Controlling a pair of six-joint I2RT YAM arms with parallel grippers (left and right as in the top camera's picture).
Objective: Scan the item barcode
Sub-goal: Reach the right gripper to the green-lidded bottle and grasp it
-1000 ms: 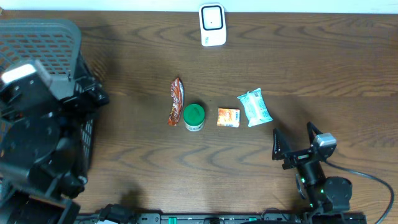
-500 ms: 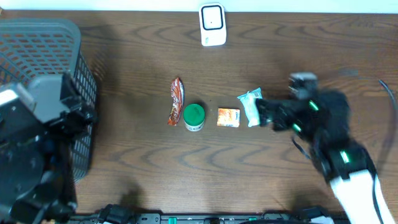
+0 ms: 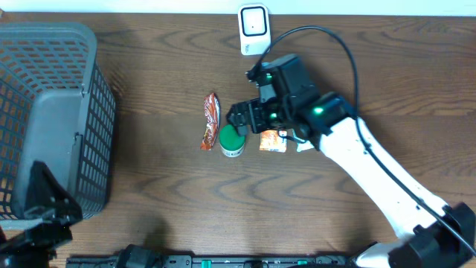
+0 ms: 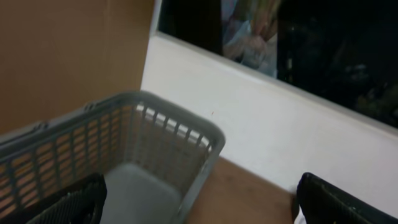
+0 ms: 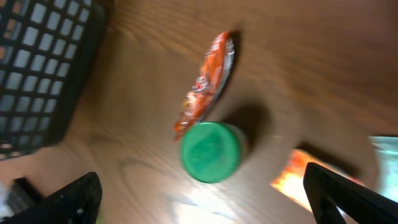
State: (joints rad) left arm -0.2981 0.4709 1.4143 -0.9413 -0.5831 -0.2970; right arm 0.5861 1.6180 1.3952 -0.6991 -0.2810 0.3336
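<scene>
Here, I hover my right gripper (image 5: 198, 193), jaws wide, above the green-lidded jar (image 5: 210, 152); next I must lower and grip.

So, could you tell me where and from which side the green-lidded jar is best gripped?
Likely by its round sides just under the green lid, coming straight down: the jar stands upright, lid up. The snack packet lies close on one side and the orange box on the other, so grip across the two free sides.
</scene>
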